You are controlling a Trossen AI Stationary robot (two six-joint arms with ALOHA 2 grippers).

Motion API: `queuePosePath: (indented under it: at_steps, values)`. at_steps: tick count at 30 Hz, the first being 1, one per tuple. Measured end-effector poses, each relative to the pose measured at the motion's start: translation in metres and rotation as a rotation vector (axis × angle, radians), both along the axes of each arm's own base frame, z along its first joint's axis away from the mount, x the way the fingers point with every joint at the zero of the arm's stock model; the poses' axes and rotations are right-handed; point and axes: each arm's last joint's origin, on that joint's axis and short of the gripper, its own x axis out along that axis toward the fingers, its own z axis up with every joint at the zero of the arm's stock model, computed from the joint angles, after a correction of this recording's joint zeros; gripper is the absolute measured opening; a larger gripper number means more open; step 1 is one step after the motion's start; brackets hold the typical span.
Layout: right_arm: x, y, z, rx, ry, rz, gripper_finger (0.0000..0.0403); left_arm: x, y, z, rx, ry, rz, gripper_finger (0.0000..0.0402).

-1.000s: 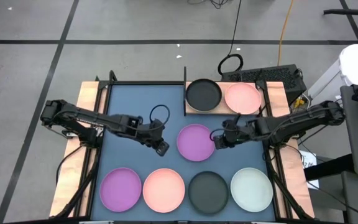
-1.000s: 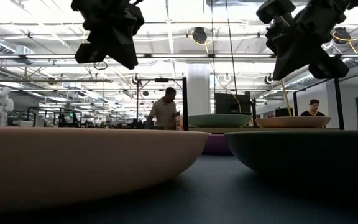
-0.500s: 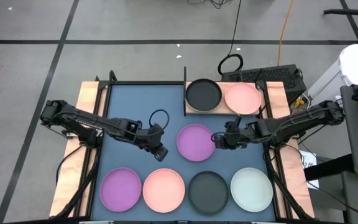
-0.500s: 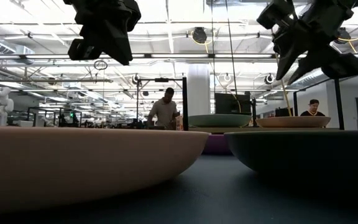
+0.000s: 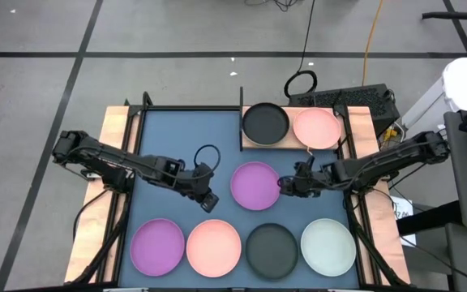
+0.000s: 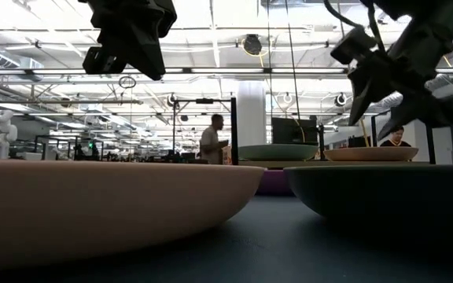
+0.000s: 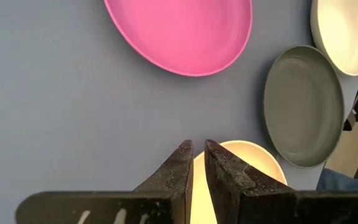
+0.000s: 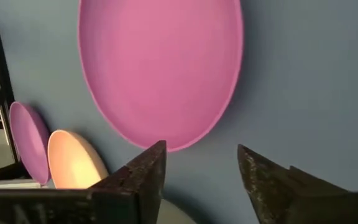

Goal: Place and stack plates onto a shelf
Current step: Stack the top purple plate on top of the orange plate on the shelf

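The right pincer [image 5: 280, 185] has just spread open beside the round matte purple plate [image 5: 254, 185] at frame centre, ready to grasp; the left pincer [image 7: 197, 163] stays nearly closed, empty.

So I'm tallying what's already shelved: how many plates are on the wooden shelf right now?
2: a black plate and a pink plate, side by side on the shelf. Another could be hidden beneath either. The other five plates in view lie on the blue mat.
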Motion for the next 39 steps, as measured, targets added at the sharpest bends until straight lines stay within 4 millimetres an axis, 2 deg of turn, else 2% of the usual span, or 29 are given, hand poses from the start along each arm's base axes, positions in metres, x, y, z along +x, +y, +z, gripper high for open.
queuePosePath:
  at_steps: [8,17,28,33,39]
  values:
    - [-0.006,-0.005,-0.03,-0.012,-0.085,-0.099,0.0205,0.0,0.0,0.0,-0.002,0.0,0.001,0.0044]
    - [-0.01,-0.011,-0.059,-0.035,-0.088,-0.113,0.0175,0.0,0.0,0.0,0.004,-0.004,-0.007,0.0044]
    - [0.004,-0.013,-0.077,-0.033,-0.098,-0.092,0.0145,0.001,0.0,0.0,-0.006,-0.01,0.003,0.0044]
    - [0.005,-0.014,-0.079,-0.029,-0.088,-0.081,0.0111,0.001,-0.001,0.001,-0.006,-0.014,0.002,0.0044]
    - [0.003,-0.015,-0.08,-0.039,-0.068,-0.075,0.0038,0.001,-0.001,0.001,-0.006,-0.013,0.002,0.0044]
